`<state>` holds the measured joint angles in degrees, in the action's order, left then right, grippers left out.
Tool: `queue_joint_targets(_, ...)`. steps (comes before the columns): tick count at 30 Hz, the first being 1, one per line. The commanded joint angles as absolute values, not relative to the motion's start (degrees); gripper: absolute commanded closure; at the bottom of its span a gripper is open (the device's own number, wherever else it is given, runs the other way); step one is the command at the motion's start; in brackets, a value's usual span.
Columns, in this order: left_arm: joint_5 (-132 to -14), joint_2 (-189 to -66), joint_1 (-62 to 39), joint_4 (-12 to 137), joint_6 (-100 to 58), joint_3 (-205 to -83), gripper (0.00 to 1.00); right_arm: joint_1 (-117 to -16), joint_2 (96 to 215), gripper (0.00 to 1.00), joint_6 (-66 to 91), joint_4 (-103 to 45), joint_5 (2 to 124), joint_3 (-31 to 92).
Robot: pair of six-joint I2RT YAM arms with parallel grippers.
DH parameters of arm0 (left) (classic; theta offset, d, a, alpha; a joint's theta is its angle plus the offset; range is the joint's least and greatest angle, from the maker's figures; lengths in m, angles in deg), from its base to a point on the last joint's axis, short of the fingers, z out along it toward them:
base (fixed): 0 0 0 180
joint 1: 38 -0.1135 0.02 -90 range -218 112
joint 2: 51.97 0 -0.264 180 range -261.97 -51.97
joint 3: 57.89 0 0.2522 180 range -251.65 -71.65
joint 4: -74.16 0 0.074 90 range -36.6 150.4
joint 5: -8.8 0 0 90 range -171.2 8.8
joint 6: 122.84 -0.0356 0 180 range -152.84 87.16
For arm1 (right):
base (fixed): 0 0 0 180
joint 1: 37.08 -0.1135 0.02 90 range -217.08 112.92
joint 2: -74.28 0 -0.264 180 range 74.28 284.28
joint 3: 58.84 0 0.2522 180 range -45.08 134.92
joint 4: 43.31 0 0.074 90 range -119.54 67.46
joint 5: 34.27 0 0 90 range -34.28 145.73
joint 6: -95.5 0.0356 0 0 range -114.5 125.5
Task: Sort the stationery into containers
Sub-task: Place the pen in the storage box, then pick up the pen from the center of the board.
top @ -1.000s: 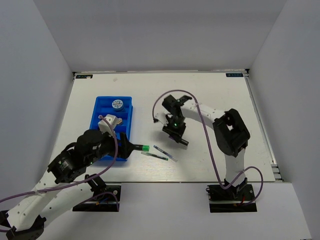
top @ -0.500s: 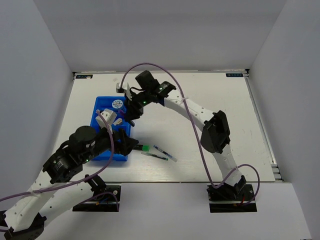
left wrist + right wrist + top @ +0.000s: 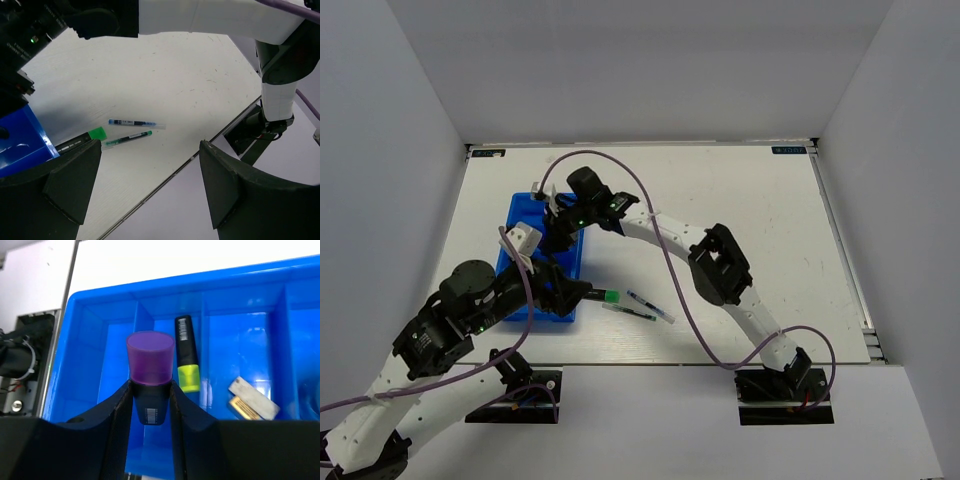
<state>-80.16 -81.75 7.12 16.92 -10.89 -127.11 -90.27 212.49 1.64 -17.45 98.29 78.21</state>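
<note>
- Here, the right hand (image 3: 150, 400) is clenched on a black marker with a purple cap (image 3: 150, 370). One finger presses each side of the barrel, and the cap points away beyond the fingertips.
- Below and ahead of that hand lies the blue tray (image 3: 90, 355), its long compartments running away from the fingers.
- Just right of the held marker, a yellow-ended marker (image 3: 186, 357) lies flat in one compartment.
- Farther right of the hand, a whitish and a tan eraser block (image 3: 252, 399) sit together in the next compartment.
- The left hand (image 3: 149, 150) is released, with its jaws wide apart and nothing between them.
- Beyond its left finger a green-ended marker (image 3: 82, 140) lies on the bench (image 3: 165, 75), near the tray's corner.
- Straight ahead of that hand, two thin pens (image 3: 136, 122) lie close together on the bench.
</note>
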Motion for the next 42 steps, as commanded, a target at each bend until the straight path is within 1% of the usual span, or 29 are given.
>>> queue_joint_targets(1, -80.67, -81.06, 7.17, 15.49, -11.84, -125.97, 0.11, -91.57, 210.96, 0.88, -3.11, -19.44, 95.63, 77.53)
queue_joint_targets(2, -80.84, -80.71, 7.17, 15.4, -11.84, -125.79, 0.11, -91.49, 210.86, 0.76, -3.29, -19.61, 95.37, 77.27)
queue_joint_targets(3, -80.76, -80.45, 7.17, 15.4, -12.01, -125.53, 0.11, -91.66, 210.34, 0.67, -4.16, -18.83, 95.1, 77.0)
queue_joint_targets(4, -81.02, -80.45, 7.26, 15.32, -11.84, -125.61, 0.11, -91.66, 210.07, 0.53, -4.52, -18.65, 95.01, 76.92)
queue_joint_targets(5, -80.93, -80.36, 7.17, 15.32, -12.01, -125.35, 0.11, -91.66, 209.38, 0.49, -4.61, -18.39, 94.49, 76.91)
queue_joint_targets(13, -81.11, -79.48, 7.17, 16.11, -10.26, -123.5, 0.11, -91.13, 205.86, 0.47, -3.3, -17.51, 92.64, 76.91)
queue_joint_targets(16, -82.15, -79.91, 7.17, 15.67, -10.17, -123.94, 0.16, -90.7, 203.14, 0.56, -3.38, -14.62, 90.88, 77.26)
queue_joint_targets(17, -82.16, -78.96, 7.17, 15.49, -10.25, -123.94, 0.25, -90.52, 202.35, 0.7, -3.38, -13.99, 90.53, 77.27)
queue_joint_targets(19, -82.16, -78.69, 7.17, 15.66, -10.17, -123.94, 0.41, -89.64, 199.71, 0.91, -5.13, -10.75, 88.52, 77.35)
queue_joint_targets(20, -82.34, -78.43, 7.17, 15.49, -10.17, -123.77, 0.65, -89.03, 198.92, 1.0, -7.31, -8.3, 86.42, 77.27)
queue_joint_targets(21, -82.43, -78.25, 7.17, 15.66, -10.08, -123.77, 0.8, -89.02, 196.91, 1.0, -8.29, -4.53, 83.88, 77.0)
queue_joint_targets(22, -82.51, -78.25, 7.17, 15.49, -10.08, -123.77, 0.91, -89.02, 196.11, 1.0, -9.52, -2.84, 83.07, 76.39)
queue_joint_targets(23, -82.51, -78.34, 7.17, 15.4, -10.08, -123.59, 1.0, -88.5, 195.4, 1.0, -14.67, 3.35, 82.54, 74.56)
queue_joint_targets(25, -82.6, -78.51, 7.17, 14.96, -10.17, -123.51, 1.0, -88.67, 192.33, 1.0, -18.39, 7.96, 82.09, 72.53)
queue_joint_targets(26, -82.78, -78.51, 7.17, 14.88, -10.17, -123.07, 1.0, -88.76, 190.67, 1.0, -23.63, 13.21, 82.27, 67.56)
queue_joint_targets(27, -83.82, -78.86, 7.26, 14.53, -10.17, -122.89, 0.98, -89.02, 188.82, 0.84, -24.9, 14.3, 82.7, 65.34)
queue_joint_targets(28, -85.14, -78.95, 7.17, 13.74, -10.34, -122.45, 0.91, -89.02, 187.06, 0.74, -27.18, 15.36, 83.14, 63.14)
queue_joint_targets(29, -86.98, -79.39, 7.17, 12.95, -10.34, -122.19, 0.78, -89.2, 186.35, 0.66, -28.85, 16.41, 83.41, 59.03)
queue_joint_targets(30, -87.95, -80.0, 7.26, 12.51, -10.34, -122.1, 0.5, -89.37, 184.95, 0.57, -29.3, 16.6, 83.15, 54.98)
queue_joint_targets(31, -89.36, -80.79, 7.26, 11.46, -10.69, -121.75, 0.42, -89.29, 183.89, 0.54, -29.83, 16.25, 83.15, 52.24)
queue_joint_targets(33, -90.6, -82.72, 7.26, 10.83, -11.22, -121.22, 0.3, -89.29, 183.35, 0.54, -29.93, 15.9, 82.8, 49.51)
queue_joint_targets(35, -87.8, -84.13, 7.26, 10.48, -16.48, -121.13, 0.31, -88.76, 183.35, 0.53, -28.35, 16.59, 80.44, 49.66)
queue_joint_targets(36, -86.48, -85.01, 7.17, 10.57, -18.67, -121.22, 0.36, -88.5, 183.35, 0.53, -27.82, 16.6, 79.64, 49.67)
queue_joint_targets(37, -84.47, -88.76, 7.17, 10.31, -24.7, -122.18, 0.54, -88.41, 183.44, 0.55, -27.12, 19.64, 78.67, 51.5)
queue_joint_targets(38, -82.71, -90.54, 7.17, 8.91, -26.93, -123.93, 0.64, -86.76, 183.27, 0.59, -26.42, 20.89, 77.53, 52.04)
queue_joint_targets(39, -82.08, -94.12, 7.26, 7.42, -28.96, -125.95, 0.72, -86.04, 182.4, 0.69, -26.06, 23.17, 78.22, 51.69)
queue_joint_targets(40, -81.29, -98.16, 7.17, 6.88, -34.81, -127.44, 0.81, -84.3, 181.78, 0.82, -24.93, 22.93, 78.92, 49.95)
queue_joint_targets(41, -78.76, -101.94, 7.17, 5.66, -36.52, -128.24, 0.84, -82.62, 178.46, 1.0, -24.13, 22.93, 80.58, 48.8)
queue_joint_targets(42, -76.56, -103.89, 7.17, 5.21, -38.54, -129.21, 0.85, -81.56, 176.87, 1.0, -23.69, 22.23, 81.38, 45.22)
